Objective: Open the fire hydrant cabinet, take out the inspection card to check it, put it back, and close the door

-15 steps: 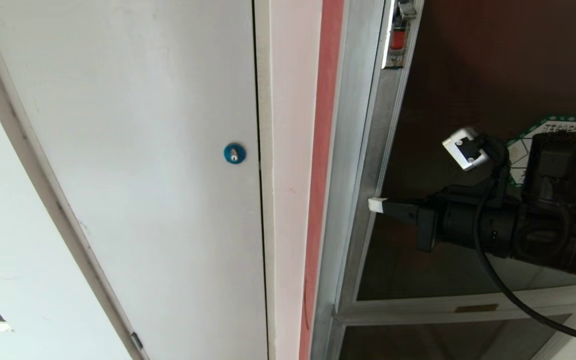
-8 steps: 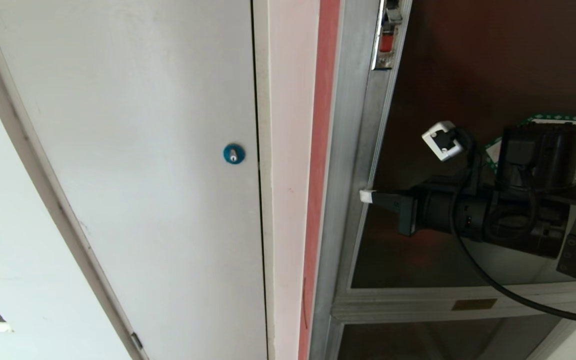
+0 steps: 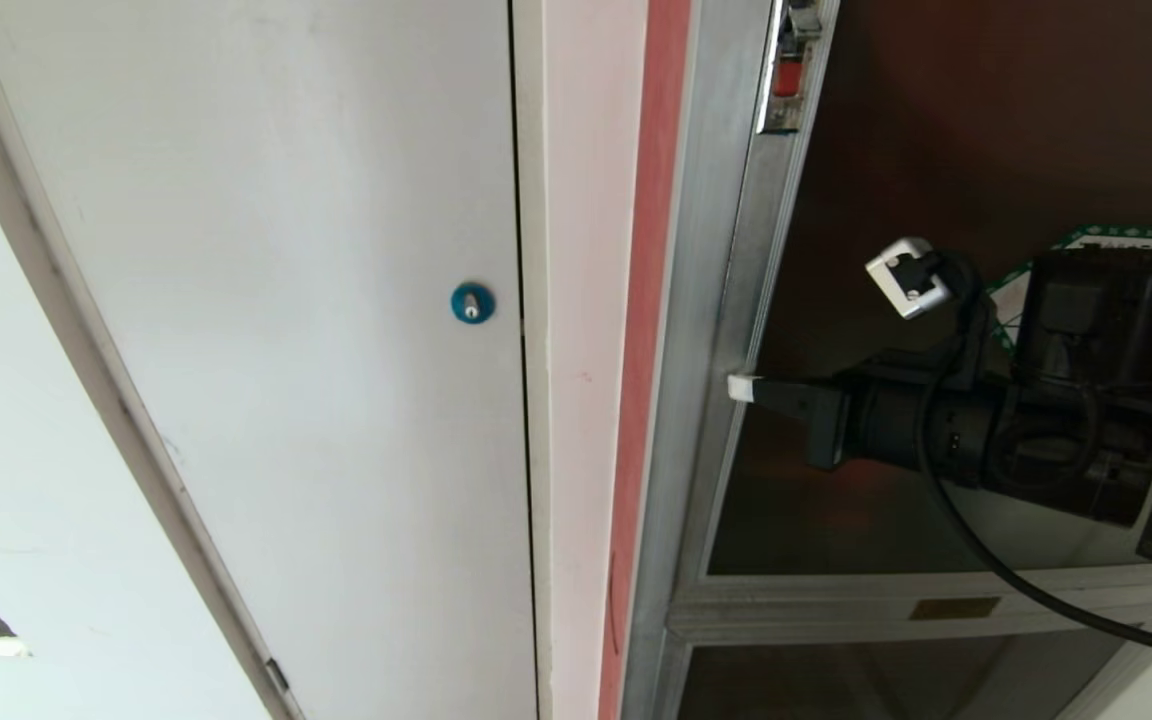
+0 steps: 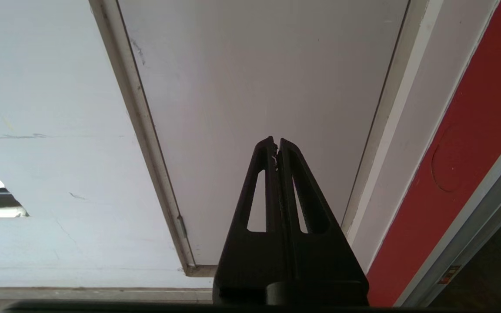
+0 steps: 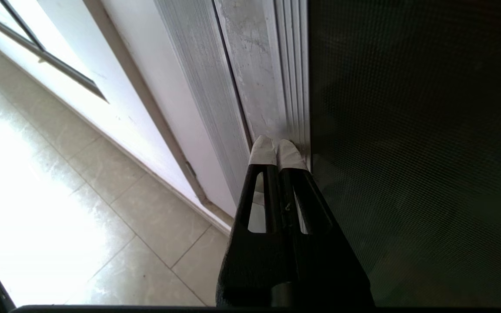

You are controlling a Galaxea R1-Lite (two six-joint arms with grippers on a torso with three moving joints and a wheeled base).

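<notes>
Here, in the head view, the right gripper (image 3: 744,387) reaches in from the right with its white-taped fingertips pressed together and holding nothing, their tip set against the aluminium stile of the door (image 3: 736,300), which fills the right of the picture with dark glass. The door looks shut or nearly so in the fire hydrant cabinet (image 3: 681,400), whose silver frame runs beside a red strip (image 3: 651,250) and a plain white door (image 3: 286,300) with a blue lock (image 3: 472,303). A small red latch (image 3: 787,75) sits higher on the stile, and a green-bordered sticker (image 3: 1096,240) peeks out behind the arm. The inspection card is nowhere visible, presumably inside. In the left wrist view, the left gripper (image 4: 276,143) is closed and empty, facing the white door, well away from the work. In the right wrist view, the taped fingertips (image 5: 262,152) touch the ribbed metal edge just beside the glass (image 5: 415,130). The frame should be rigid and smooth, hence slippery for a pinch; the glass is the fragile part. Hooking the stile's edge or working the latch seems wiser than pushing on the pane.
</notes>
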